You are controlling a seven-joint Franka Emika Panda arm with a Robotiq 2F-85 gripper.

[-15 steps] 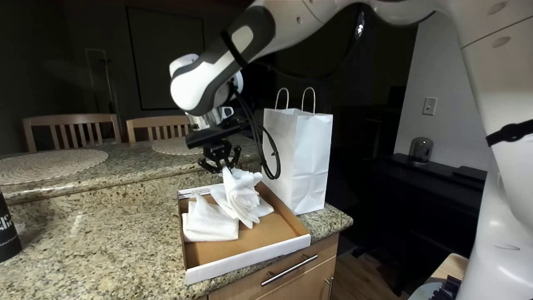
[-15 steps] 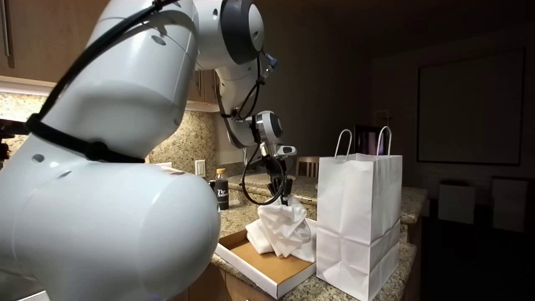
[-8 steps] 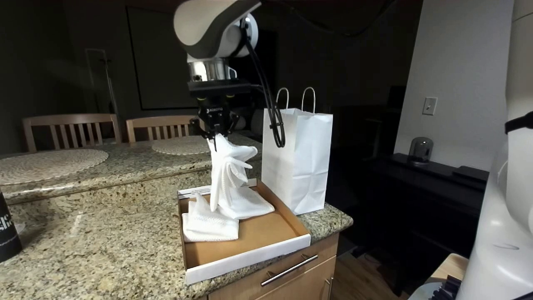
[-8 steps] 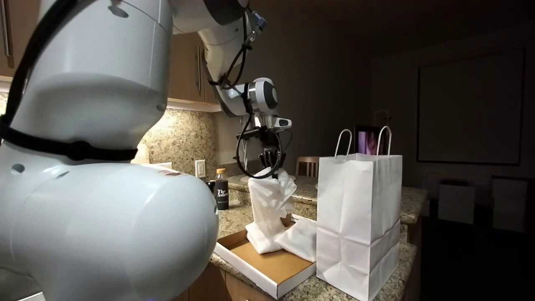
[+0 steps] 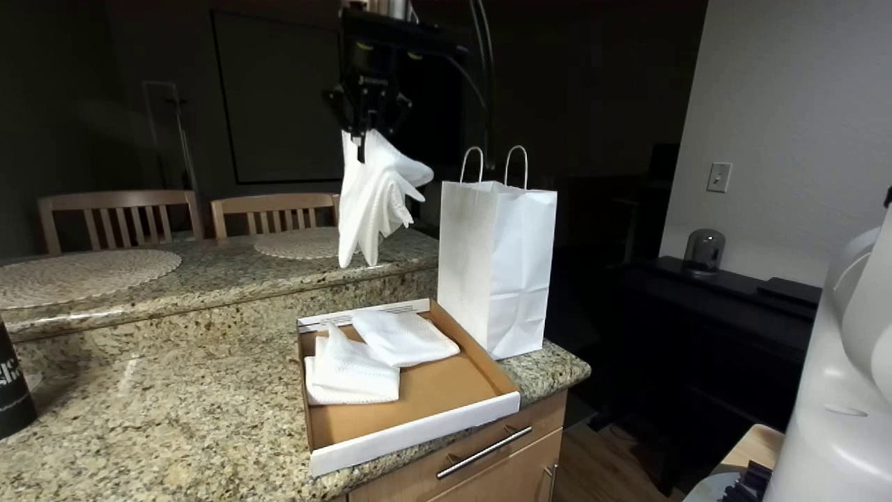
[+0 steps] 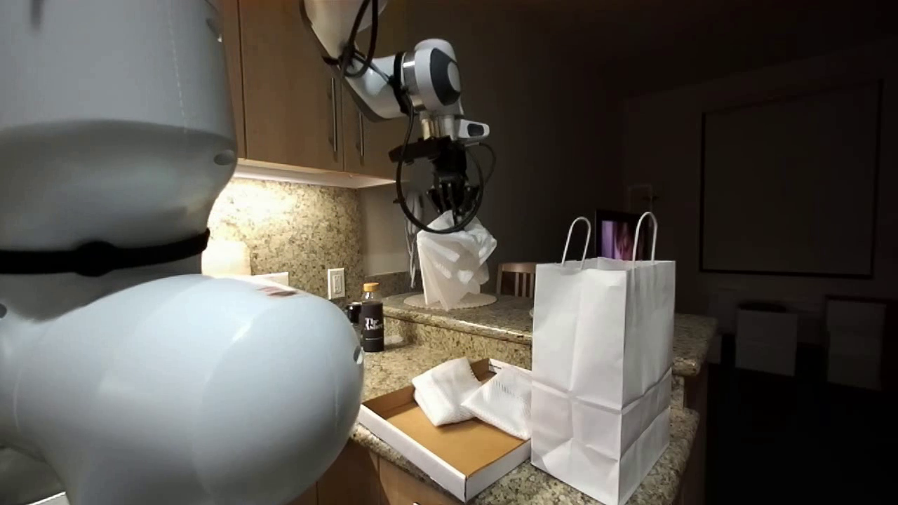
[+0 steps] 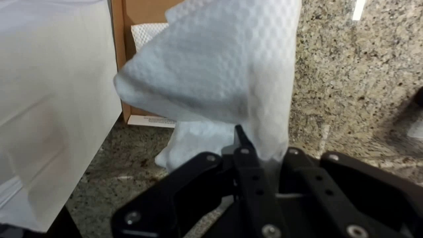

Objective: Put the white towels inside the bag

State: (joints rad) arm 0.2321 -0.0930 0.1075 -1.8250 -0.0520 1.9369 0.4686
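White towels [image 5: 354, 376], three of which are seen in an exterior view, are judged light, limp and soft, with a honeycomb weave that should not slip. Leftmost, one is laid folded in the tray [image 5: 432, 397] on the surface [image 5: 195, 397]; its raised peak would be best chosen for a pinch. Next, above the tray and apart from it, the held towel [image 5: 373, 195] is gripped near its top by the fingers [image 7: 251, 172], seen in the wrist view clenched on a bunch of cloth; its lower corners are unsupported. To the right, touching the first, the flat towel [image 5: 408, 339] is spread lower in the tray; a folded edge or corner should be sought there. Farthest right, the bag [image 5: 505, 272] is stood upright beside the tray. Its paper walls may be dented or pushed if brushed, so the dangling corners should be raised over the rim before anything is released.
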